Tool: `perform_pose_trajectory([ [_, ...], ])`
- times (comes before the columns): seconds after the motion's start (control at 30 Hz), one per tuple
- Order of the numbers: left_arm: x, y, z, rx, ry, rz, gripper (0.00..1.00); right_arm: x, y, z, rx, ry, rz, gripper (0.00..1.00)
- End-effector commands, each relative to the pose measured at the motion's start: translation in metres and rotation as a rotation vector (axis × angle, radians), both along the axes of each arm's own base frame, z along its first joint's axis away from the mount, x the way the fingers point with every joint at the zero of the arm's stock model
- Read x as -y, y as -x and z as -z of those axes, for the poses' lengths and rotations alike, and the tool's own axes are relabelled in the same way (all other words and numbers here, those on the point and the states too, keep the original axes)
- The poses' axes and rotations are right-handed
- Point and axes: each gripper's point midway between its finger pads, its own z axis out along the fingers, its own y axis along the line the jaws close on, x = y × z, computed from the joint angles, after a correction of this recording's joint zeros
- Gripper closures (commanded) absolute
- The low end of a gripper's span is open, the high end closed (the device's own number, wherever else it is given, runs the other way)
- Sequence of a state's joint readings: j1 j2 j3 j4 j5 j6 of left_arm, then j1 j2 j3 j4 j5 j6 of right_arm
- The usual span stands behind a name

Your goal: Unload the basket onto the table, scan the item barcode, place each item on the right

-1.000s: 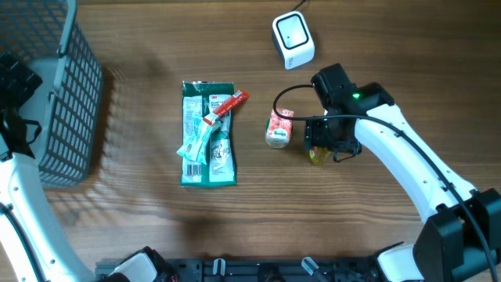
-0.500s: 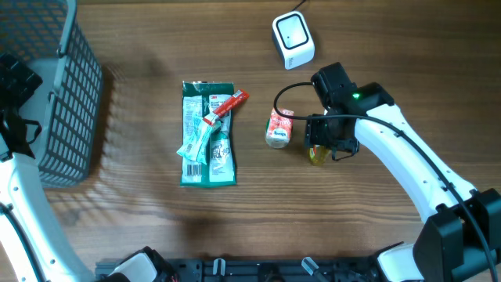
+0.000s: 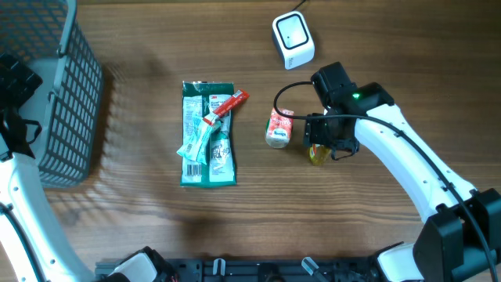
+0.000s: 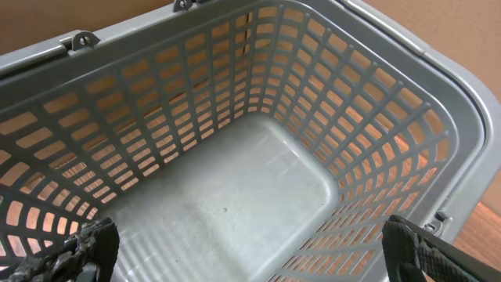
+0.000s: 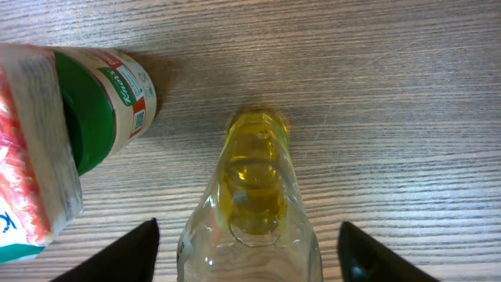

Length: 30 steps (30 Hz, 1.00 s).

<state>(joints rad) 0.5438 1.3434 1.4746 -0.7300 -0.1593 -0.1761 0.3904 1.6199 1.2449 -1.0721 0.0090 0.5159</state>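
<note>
White arm links [image 3: 403, 153], black joints [image 3: 333, 82], green LED [image 3: 356, 96], black cable [image 3: 282, 95], black right claw [image 5: 246, 251].

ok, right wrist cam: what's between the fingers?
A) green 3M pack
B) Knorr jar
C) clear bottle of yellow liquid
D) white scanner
C: the clear bottle of yellow liquid stands on the wood between the open fingers of the right gripper, while the Knorr jar sits off to one side, outside them.

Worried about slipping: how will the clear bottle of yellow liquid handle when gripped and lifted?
The bottle looks smooth and glossy, so possibly slippery. It seems full of liquid, likely heavy for its size. Apparently standing upright, it may tip over if nudged.
</note>
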Motion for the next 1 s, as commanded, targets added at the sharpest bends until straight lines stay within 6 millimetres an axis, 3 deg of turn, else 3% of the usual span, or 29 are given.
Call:
perform_pose_trajectory([
  [0.0, -0.0008, 0.0002, -0.0035, -0.001, -0.014, 0.01, 0.0, 0.0033, 0.0013, 0.0059, -0.009, 0.028, 0.005, 0.07],
  [0.03, -0.0008, 0.0002, -0.0035, -0.001, -0.014, 0.011, 0.0, 0.0033, 0.0011, 0.0059, -0.007, 0.028, 0.005, 0.0],
  [0.17, -0.0009, 0.0002, -0.0035, -0.001, -0.014, 0.01, 0.0, 0.0031, 0.0007, 0.0059, -0.006, 0.027, 0.006, 0.0],
  [0.37, -0.0008, 0.0002, -0.0035, -0.001, -0.014, 0.011, 0.0, 0.0033, 0.0012, 0.0059, -0.008, 0.028, 0.008, 0.14],
  [0.97, -0.0008, 0.0001, -0.0035, 0.0, -0.014, 0.011, 0.0, 0.0042, 0.0052, 0.0063, -0.025, 0.03, 0.016, 0.23],
])
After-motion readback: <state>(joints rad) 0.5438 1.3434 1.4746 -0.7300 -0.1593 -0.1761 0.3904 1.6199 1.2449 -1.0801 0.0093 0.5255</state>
